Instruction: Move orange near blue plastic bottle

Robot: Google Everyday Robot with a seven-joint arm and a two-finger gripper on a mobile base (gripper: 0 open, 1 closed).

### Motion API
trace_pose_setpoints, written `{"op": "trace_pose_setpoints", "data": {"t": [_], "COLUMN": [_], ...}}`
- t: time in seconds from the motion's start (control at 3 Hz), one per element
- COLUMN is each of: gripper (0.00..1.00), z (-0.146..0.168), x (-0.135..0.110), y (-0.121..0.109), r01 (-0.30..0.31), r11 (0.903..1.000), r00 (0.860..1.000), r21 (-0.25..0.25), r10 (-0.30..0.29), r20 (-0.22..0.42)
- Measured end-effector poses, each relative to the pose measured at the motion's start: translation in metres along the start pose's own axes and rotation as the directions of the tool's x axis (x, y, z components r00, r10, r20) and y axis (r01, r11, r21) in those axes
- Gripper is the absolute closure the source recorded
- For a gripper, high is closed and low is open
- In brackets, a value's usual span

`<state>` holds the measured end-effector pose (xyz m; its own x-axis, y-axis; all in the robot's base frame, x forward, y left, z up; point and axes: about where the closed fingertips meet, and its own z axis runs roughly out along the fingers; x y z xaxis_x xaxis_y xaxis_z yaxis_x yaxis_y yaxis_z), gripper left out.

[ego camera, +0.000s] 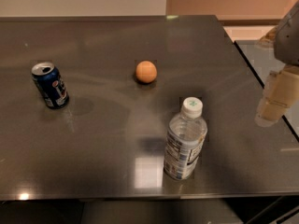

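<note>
A blue can (50, 85) sits at the left, the orange (146, 72) lies in the upper middle, the blue plastic bottle (185, 139) stands below and right of it, apart, and the gripper (270, 112) hangs down at the right edge, its arm cut off.

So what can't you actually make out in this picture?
- Camera view: the gripper hangs at the right edge, to the right of the blue plastic bottle. The frame cuts off its arm.
- The lettering on the bottle's label is too small to read.
- The print on the soda can is too small to read, and the can's own body hides its far side.
- The underside of the orange is hidden where it rests on the table.
</note>
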<state>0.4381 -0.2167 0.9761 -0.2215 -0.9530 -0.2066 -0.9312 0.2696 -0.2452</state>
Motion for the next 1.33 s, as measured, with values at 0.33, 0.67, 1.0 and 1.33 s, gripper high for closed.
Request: {"op": "trace_pose_setpoints", "data": {"t": [0.33,0.67,1.0,1.33], "gripper": [0.0,0.0,0.0,0.0], "z": [0.0,0.0,0.002,0.013], "x": [0.0,0.0,-0.002,-0.012], "y": [0.0,0.0,-0.002,-0.013], "r01": [0.0,0.0,-0.004,-0.02], "r11": [1.0,1.0,1.0,0.9995], "r00": [1.0,1.0,1.0,0.998], "r21": [0.0,0.0,-0.004,-0.025], "r10": [0.0,0.0,0.004,0.021], "r20": [0.0,0.0,0.01,0.055]}}
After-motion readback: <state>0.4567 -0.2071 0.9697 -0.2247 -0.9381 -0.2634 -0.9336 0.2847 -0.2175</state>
